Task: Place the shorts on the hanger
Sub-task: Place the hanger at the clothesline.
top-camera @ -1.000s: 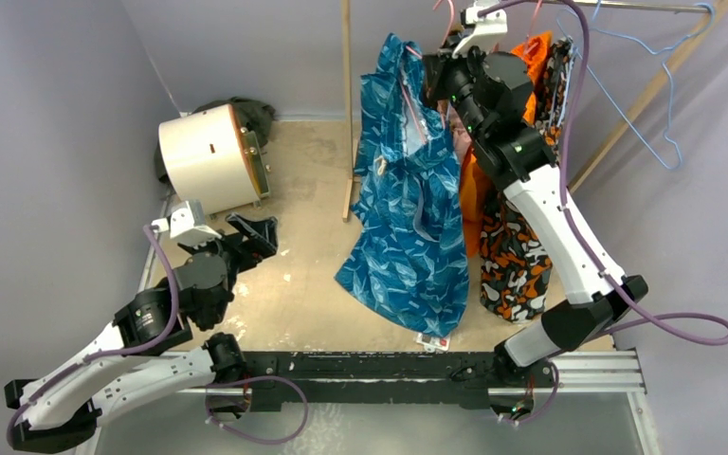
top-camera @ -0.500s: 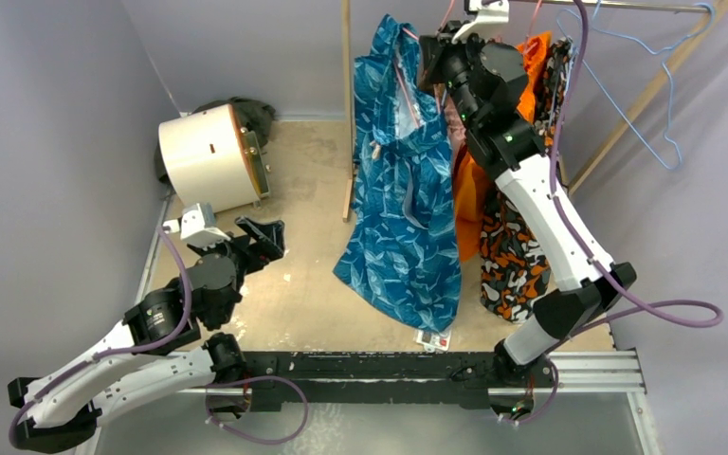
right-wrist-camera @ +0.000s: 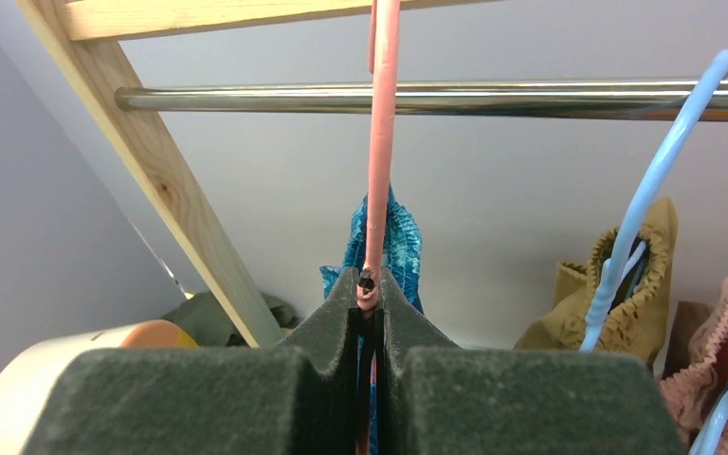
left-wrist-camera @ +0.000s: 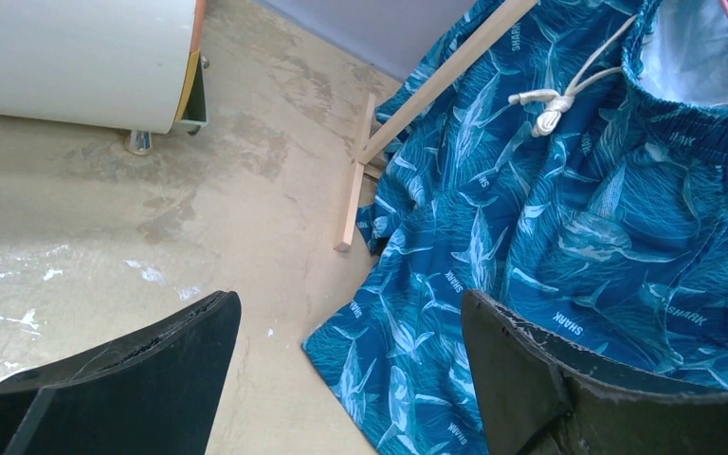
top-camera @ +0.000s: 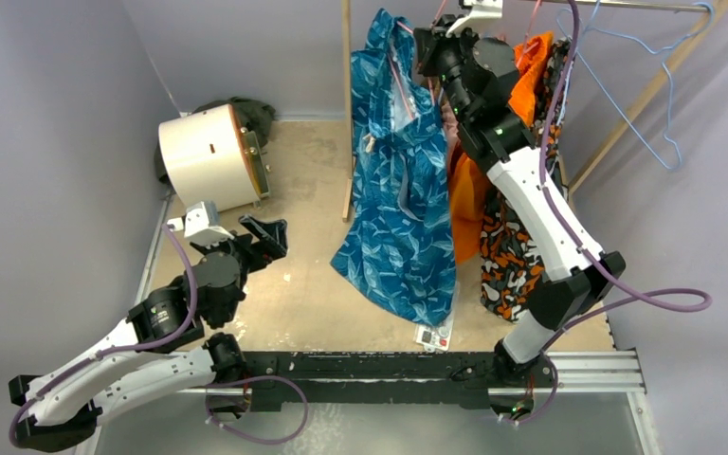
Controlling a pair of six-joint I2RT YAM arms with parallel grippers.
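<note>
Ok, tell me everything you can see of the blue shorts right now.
The shorts are shiny blue-and-teal fabric printed with sharks, with a gathered elastic waistband and a knotted white drawstring. They hang from the pink hanger, whose wire passes inside the waist, beside the rack's wooden post. The right gripper pinches the hanger, not the cloth. Whether the hem touches the table is unclear.
</note>
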